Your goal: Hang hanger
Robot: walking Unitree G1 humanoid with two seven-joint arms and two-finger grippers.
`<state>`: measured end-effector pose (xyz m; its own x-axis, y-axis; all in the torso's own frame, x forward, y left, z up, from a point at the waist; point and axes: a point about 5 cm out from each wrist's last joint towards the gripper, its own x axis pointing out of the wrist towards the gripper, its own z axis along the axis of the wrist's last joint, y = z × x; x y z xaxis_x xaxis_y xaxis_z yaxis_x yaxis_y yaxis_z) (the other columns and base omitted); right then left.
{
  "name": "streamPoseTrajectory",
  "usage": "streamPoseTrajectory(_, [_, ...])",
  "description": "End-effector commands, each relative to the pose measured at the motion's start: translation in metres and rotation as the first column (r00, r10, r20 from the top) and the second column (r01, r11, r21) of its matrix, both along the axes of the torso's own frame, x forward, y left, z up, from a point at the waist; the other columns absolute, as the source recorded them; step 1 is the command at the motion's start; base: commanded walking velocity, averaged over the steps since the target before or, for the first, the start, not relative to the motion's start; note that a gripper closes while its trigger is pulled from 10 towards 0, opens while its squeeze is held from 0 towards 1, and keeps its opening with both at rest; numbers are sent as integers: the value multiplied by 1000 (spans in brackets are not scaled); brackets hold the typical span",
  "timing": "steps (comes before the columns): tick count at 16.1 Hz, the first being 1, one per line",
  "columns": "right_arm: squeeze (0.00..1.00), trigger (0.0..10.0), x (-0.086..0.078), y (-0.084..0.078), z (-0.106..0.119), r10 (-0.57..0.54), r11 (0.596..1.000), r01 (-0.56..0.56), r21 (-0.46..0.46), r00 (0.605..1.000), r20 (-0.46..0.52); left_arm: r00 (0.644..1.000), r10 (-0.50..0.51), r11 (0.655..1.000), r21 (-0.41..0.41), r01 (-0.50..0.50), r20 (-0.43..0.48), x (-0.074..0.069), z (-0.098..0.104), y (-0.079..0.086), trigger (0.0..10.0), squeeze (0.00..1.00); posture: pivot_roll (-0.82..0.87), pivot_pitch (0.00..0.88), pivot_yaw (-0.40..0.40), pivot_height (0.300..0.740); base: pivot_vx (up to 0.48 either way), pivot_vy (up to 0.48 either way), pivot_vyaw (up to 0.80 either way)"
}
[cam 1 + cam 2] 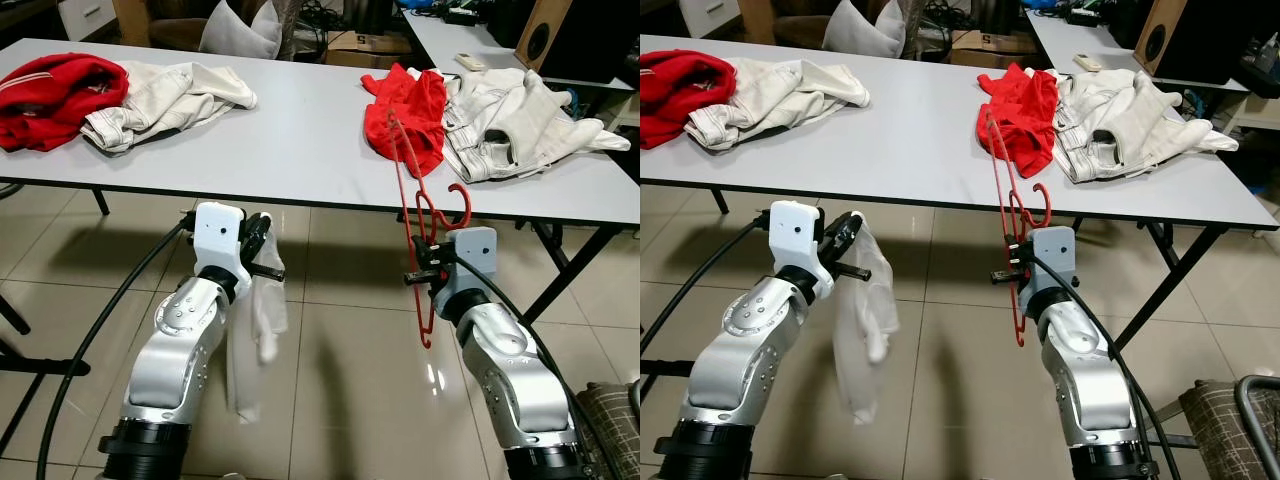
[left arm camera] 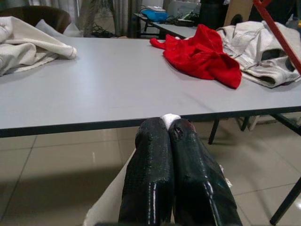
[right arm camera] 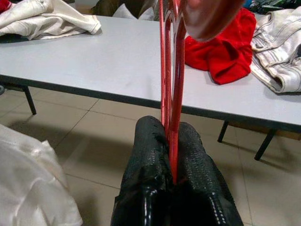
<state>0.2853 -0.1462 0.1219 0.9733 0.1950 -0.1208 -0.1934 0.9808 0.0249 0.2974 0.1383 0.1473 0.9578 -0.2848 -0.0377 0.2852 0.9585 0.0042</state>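
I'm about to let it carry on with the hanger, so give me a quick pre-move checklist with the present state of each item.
1. Right gripper shut on the red hanger: ok.
2. Left gripper shut on the white garment: ok.
3. Garment on the hanger: not ok; it hangs apart, below the left gripper.
4. Hanger free of the table: ok; its upper end only appears to overlap the red cloth.
5. Rail or hook to hang on: cannot tell.
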Motion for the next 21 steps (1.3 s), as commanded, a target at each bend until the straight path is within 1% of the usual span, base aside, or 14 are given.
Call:
streamPoseTrajectory(1, [0, 10000, 2, -5, 4, -10, 1000, 10, -1, 1000, 16, 999, 4, 1000, -21, -3, 44, 1, 10, 0, 10000, 0, -111, 0, -71, 740, 255, 0, 0])
streamPoseTrajectory(2, [0, 10000, 3, -3, 7, -3, 1000, 2, 6, 1000, 27, 998, 30, 999, -27, -29, 49, 1, 12, 7, 10000, 0, -110, 0, -69, 740, 270, 0, 0])
streamPoseTrajectory(4, [0, 10000, 4, -3, 7, 0, 1000, 0, 2, 1000, 28, 998, 36, 999, -35, -34, 50, 2, 13, 10, 10000, 0, -110, 0, -68, 740, 304, 0, 0])
streamPoseTrajectory(6, [0, 10000, 7, -4, 8, -8, 1000, 8, 1, 999, 32, 998, 42, 999, -32, -40, 51, 3, 13, 13, 10000, 0, -108, 0, -68, 740, 270, 328, 0])
streamPoseTrajectory(8, [0, 10000, 8, -4, 9, -7, 1000, 7, -1, 999, 37, 998, 43, 999, -32, -42, 54, 5, 14, 14, 10000, 0, -115, 0, -56, 740, 0, 454, 0])
streamPoseTrajectory(10, [0, 10000, 5, -5, 8, -9, 1000, 9, -3, 999, 37, 998, 34, 999, -24, -33, 56, 8, 15, 15, 10000, 0, -124, 0, -45, 740, 0, 458, 0])
streamPoseTrajectory(11, [0, 10000, 1, -7, 7, -21, 1000, 21, 0, 999, 31, 998, 20, 1000, -18, -19, 59, 9, 17, 13, 10000, 0, -129, 0, -35, 740, 0, 458, 0])
streamPoseTrajectory(13, [0, 10000, -3, -11, 3, -41, 999, 41, -1, 999, 22, 999, -12, 1000, -10, 12, 53, 9, 16, 8, 10000, 0, -139, 0, -18, 740, 0, 458, 0])
streamPoseTrajectory(14, [0, 10000, -3, -12, 3, -57, 998, 57, 2, 998, 25, 999, -26, 1000, -5, 26, 46, 10, 14, 6, 10000, 0, -145, 0, -2, 740, 0, 458, 0])
streamPoseTrajectory(17, [0, 10000, -4, -16, 4, -104, 994, 103, 23, 994, 28, 998, -49, 999, 0, 49, 38, 14, 13, 0, 10000, 0, -149, 0, 7, 740, 0, 449, 0])
streamPoseTrajectory(18, [0, 10000, -5, -13, 5, -100, 995, 99, 30, 995, 27, 998, -50, 999, -1, 50, 37, 14, 15, 2, 10000, 0, -152, 0, 9, 740, 0, 266, 0])
streamPoseTrajectory(20, [0, 10000, -8, -6, 3, -79, 997, 79, 21, 997, 20, 999, -42, 999, 14, 42, 20, 12, 11, 9, 10000, 0, -155, 0, 8, 740, 0, 0, 0])
streamPoseTrajectory(21, [0, 10000, -8, -6, 3, -78, 997, 78, 21, 997, 20, 1000, -25, 1000, -1, 25, 13, 13, 10, 11, 10000, 0, -161, 0, 11, 740, 0, 0, 0])
